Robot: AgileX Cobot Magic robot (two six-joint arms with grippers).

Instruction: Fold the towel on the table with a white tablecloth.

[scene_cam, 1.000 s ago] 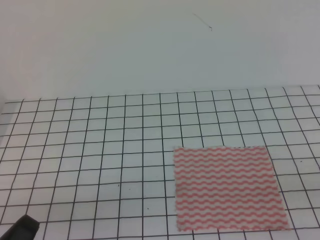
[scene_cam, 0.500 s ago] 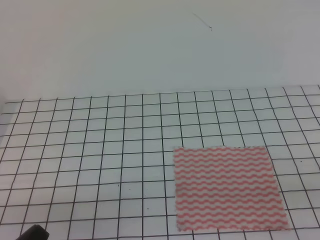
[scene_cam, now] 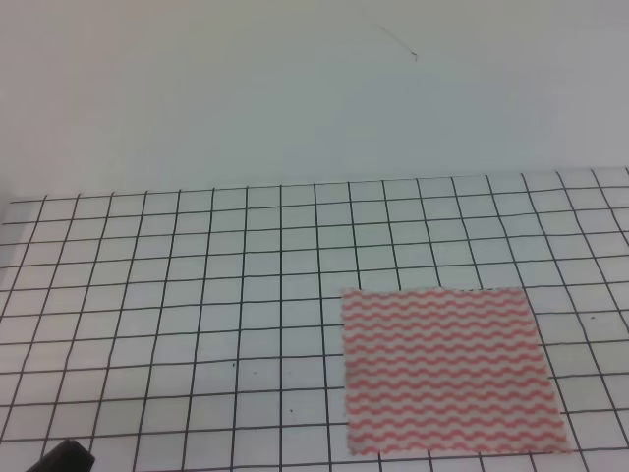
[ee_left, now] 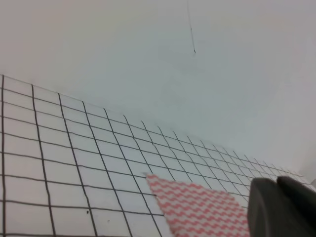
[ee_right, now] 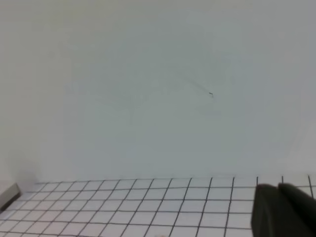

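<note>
A dark tip of the left gripper (scene_cam: 64, 458) pokes in at the near left edge; I cannot tell how its jaws stand. The right gripper (ee_right: 284, 210) is equally unreadable. The towel (scene_cam: 447, 369) lies flat, unfolded, near-right on the table with a white tablecloth (scene_cam: 177, 295).

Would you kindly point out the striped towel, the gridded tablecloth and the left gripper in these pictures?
striped towel (scene_cam: 447, 369): exterior high view, middle of the cloth.
gridded tablecloth (scene_cam: 177, 295): exterior high view, bare squares left of the towel.
left gripper (ee_left: 281, 207): left wrist view, dark fingertip at the lower right corner.
</note>
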